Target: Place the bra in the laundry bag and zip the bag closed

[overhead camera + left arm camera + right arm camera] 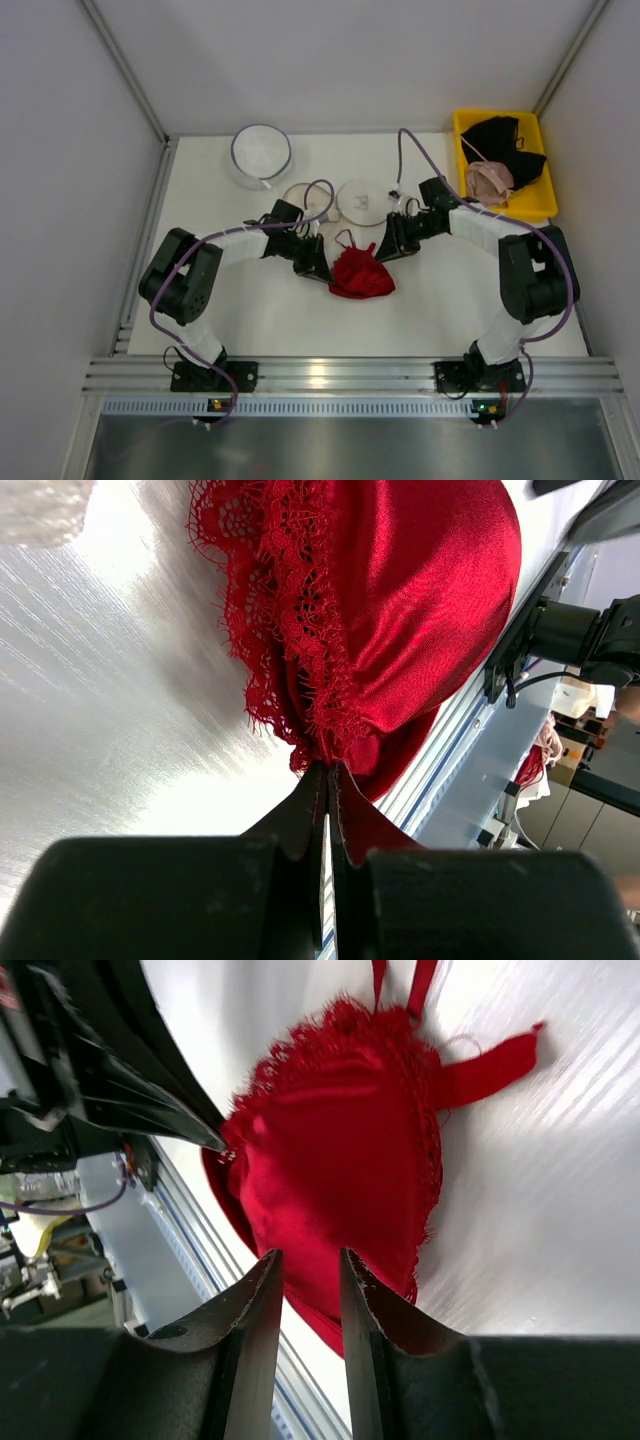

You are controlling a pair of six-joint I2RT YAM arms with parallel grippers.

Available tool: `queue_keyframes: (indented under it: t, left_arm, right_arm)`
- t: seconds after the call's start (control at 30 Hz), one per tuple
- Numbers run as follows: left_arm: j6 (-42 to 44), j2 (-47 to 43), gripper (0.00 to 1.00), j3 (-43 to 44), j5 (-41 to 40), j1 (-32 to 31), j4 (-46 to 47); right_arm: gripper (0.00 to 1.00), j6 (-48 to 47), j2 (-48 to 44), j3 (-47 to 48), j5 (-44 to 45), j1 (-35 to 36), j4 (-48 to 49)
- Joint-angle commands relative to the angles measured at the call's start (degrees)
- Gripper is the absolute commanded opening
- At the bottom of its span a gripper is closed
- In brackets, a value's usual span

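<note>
Red satin and lace sit nearest the arms: the bra [362,275] lies bunched in a mound on the white table [450,300], between the two grippers and closer to the arm bases than either bag. The left gripper [318,265] has its jaws pressed together on a fold of the bra's lower edge; the left wrist view shows the fabric pinched right at the fingertips. The right gripper [385,248] hangs just beside the mound on its other side, jaws a little apart. In the right wrist view the bra's edge lines up with the gap, but I cannot tell whether the fingers touch cloth.

Beyond the bra, the laundry bag [362,200] lies flat with nothing red in it, and a pale ring [305,197] lies beside it. Whether the zip is open is too small to tell. Farther back stand a dark-rimmed mesh bag [262,152] and a yellow bin [540,210] holding a black garment [505,140] and a pale pink bra [490,180].

By my reading the task is early: the bra is gripped but not bagged, so insertion and zipping both remain.
</note>
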Motion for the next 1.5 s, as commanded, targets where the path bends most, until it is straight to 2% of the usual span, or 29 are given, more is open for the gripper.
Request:
queue_keyframes:
  t: [0.0,0.2,0.23,0.3,0.43,0.5,0.53,0.57,0.6,0.63,0.73,0.8,0.93,1.1,1.2,1.47]
  left_arm:
    - [-0.1,0.1,0.03,1.2,0.6,0.2,2.1]
    - [-2.9,0.9,0.01,1.9,1.0,-0.7,3.5]
    - [-3.5,1.1,0.01,2.0,1.2,-0.8,3.9]
    - [-4.3,2.0,0.00,2.6,1.3,-1.0,4.2]
    - [-4.4,2.9,0.00,2.4,1.1,-1.1,4.3]
    - [-4.8,3.0,0.00,2.3,1.1,-1.2,4.5]
    - [-5.1,3.0,0.00,2.4,1.2,-1.2,4.7]
    - [-5.3,2.9,0.00,2.4,1.2,-1.2,4.9]
    - [-6.0,3.0,0.00,2.5,1.4,-1.1,5.1]
    - [-6.5,2.9,0.00,2.5,1.6,-1.1,5.4]
    - [-9.2,3.0,0.00,2.5,2.4,-1.2,7.1]
    - [-11.2,2.9,0.00,2.3,3.2,-1.3,7.9]
    - [-14.1,2.7,0.00,2.0,4.6,-1.2,9.2]
    - [-15.3,3.2,0.00,2.4,5.0,-1.3,9.8]
    - [-15.9,3.3,0.00,2.4,5.1,-1.3,10.0]
    - [-18.3,2.6,0.00,1.3,6.4,-1.4,12.8]
  right_arm:
    - [0.30,-1.4,0.9,-0.7,0.2,2.5,3.0]
    - [0.35,-2.2,4.2,-0.1,3.0,8.5,4.2]
    - [0.42,-4.0,4.3,0.4,3.6,9.6,3.2]
    - [0.47,-7.3,3.5,2.1,5.9,9.6,0.3]
    - [0.63,-14.6,-1.5,5.4,10.4,6.2,-4.9]
    - [0.66,-17.4,-4.7,7.5,12.7,5.3,-7.5]
    - [0.79,-19.4,-5.8,8.0,13.5,4.7,-9.3]
    - [0.87,-20.4,-8.6,8.2,14.4,4.7,-9.7]
    - [0.96,-21.1,-10.1,7.9,15.5,4.7,-10.1]
    - [0.99,-21.9,-11.6,7.5,15.6,4.8,-9.9]
    - [0.99,-22.8,-17.3,4.4,17.4,7.4,-8.3]
    - [0.99,-22.9,-21.7,-0.4,22.0,10.3,-2.9]
    - [0.99,-21.7,-26.1,-8.8,32.6,22.9,8.6]
    - [0.99,-19.5,-23.8,-15.3,46.6,32.2,19.6]
    - [0.99,-18.8,-21.4,-15.3,51.0,36.9,21.7]
    - [1.00,-16.9,-11.1,-13.7,54.7,40.3,23.1]
